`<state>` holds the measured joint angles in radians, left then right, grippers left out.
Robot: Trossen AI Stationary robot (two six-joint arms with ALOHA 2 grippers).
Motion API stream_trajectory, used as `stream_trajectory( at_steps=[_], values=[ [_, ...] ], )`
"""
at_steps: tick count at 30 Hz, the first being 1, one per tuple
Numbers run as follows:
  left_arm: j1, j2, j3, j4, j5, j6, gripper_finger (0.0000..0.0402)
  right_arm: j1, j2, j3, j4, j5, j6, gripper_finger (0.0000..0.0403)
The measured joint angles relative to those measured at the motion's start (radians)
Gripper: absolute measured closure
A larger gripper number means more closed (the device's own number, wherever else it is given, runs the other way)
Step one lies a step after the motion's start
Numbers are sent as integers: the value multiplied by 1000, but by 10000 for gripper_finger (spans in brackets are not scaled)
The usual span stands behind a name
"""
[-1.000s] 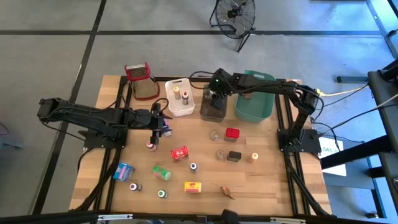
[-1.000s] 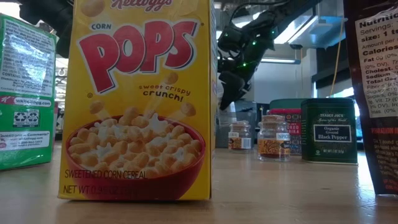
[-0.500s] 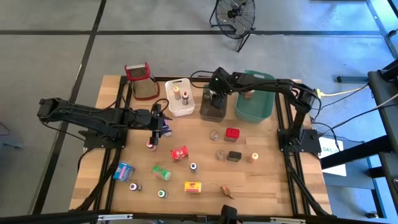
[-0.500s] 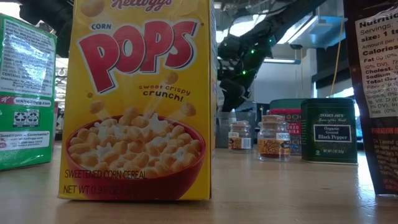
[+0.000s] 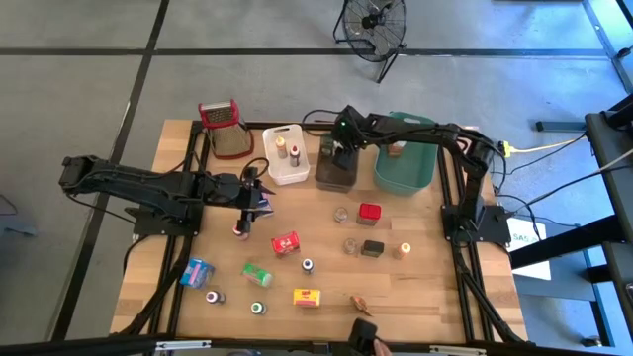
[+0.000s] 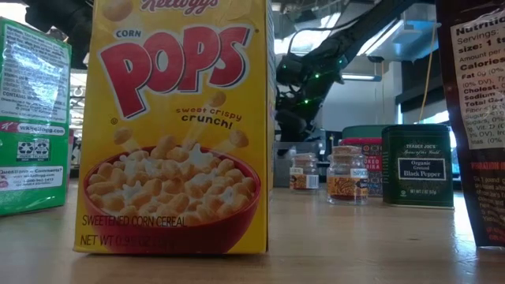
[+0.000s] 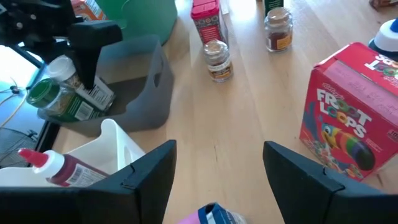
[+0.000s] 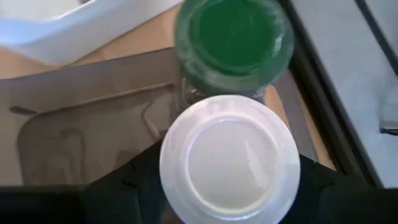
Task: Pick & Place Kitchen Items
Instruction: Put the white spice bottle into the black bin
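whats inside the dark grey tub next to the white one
In the dark grey tub lies a green-capped jar, and the right hand holds a white-capped jar over it. The tub's far end is hidden behind the arm.

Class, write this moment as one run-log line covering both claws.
left claw: hovers mid-table by white tub | right claw: over grey tub, white-capped jar under it, beside green-capped jar

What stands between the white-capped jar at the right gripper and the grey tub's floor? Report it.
The green-lidded jar already sits in the grey tub, right against the white-capped jar at the right gripper. The tub floor beside it looks bare. What is directly below the white-capped jar is hidden.
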<state>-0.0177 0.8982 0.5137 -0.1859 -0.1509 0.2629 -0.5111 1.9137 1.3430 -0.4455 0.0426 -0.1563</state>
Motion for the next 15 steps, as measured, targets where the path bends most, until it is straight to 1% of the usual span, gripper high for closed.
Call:
stream_trajectory(
  at_steps=[3,9,12,15],
  values=[
    [0,0,0,-16,0,-7,166,0,0,0,1,31,7,170],
    [0,0,0,-43,0,-32,166,0,0,0,3,29,0,132],
    [0,0,0,-45,0,-38,166,0,0,0,3,30,24,111],
    [0,0,0,-47,4,-43,166,0,0,11,-18,62,68,95]
  ],
)
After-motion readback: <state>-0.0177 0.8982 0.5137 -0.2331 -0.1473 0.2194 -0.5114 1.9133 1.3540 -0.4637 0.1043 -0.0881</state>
